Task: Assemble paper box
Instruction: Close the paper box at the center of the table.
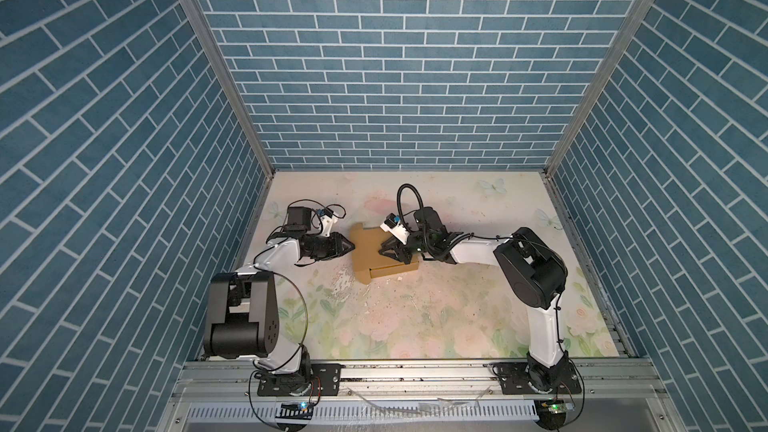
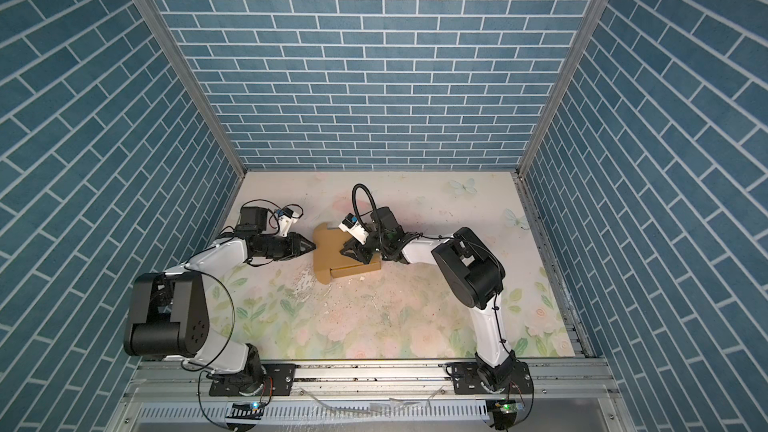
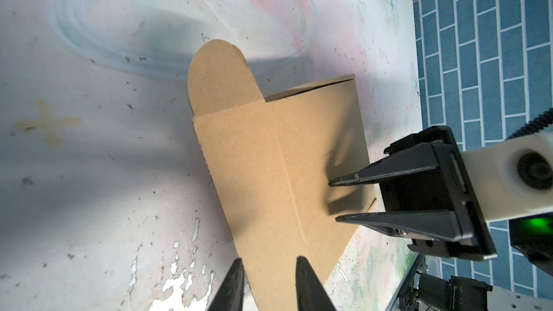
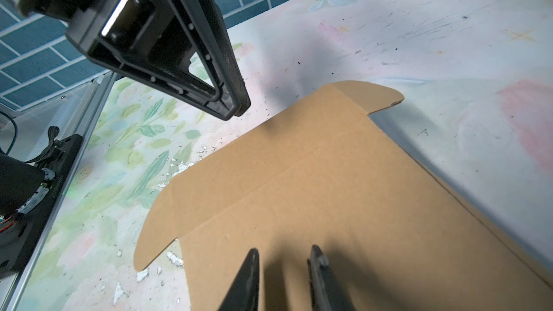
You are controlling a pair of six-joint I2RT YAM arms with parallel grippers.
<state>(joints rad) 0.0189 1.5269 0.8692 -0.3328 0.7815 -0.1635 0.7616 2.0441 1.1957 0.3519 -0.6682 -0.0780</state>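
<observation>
Clearly the lid is the job now. In both top views the paper box (image 1: pixel 371 261) lies near the middle of the table (image 1: pixel 457 317). It is a shallow tan box with its lid panel laid over and a front flap (image 1: pixel 360 263) sticking out toward the left arm, a rounded tab at each end. The left pincer (image 1: pixel 351 248) sits right at that flap's edge, and the right pincer (image 1: pixel 385 251) is over the lid from the opposite side. I judge the step to be tucking flap and tabs into the box. The right should pin the lid flat while the left folds the flap along its crease, slowly, so the cardboard neither buckles nor slides.

From the left wrist, the left pincer (image 3: pixel 269 261) has its jaws spread and empty, with cardboard showing beyond the gap. The right pincer (image 3: pixel 333 201) is likewise spread with nothing between, its tips close over the lid; whether they touch it I cannot tell. One rounded tab (image 3: pixel 218 79) sticks out past the box's corner.

From the right wrist, the right pincer (image 4: pixel 283 251) hovers over the lid, jaws apart. The left pincer (image 4: pixel 236 106) hangs just beside the flap's edge and looks clear of it.

The table wears a pale flower print, scuffed, with flaked white patches (image 1: pixel 345 282) beside the box. It looks smooth, so the box may skate. Blue brick-pattern walls (image 1: pixel 395 56) close three sides, and the arms bolt to a metal rail (image 1: pixel 415 376) at the front.
</observation>
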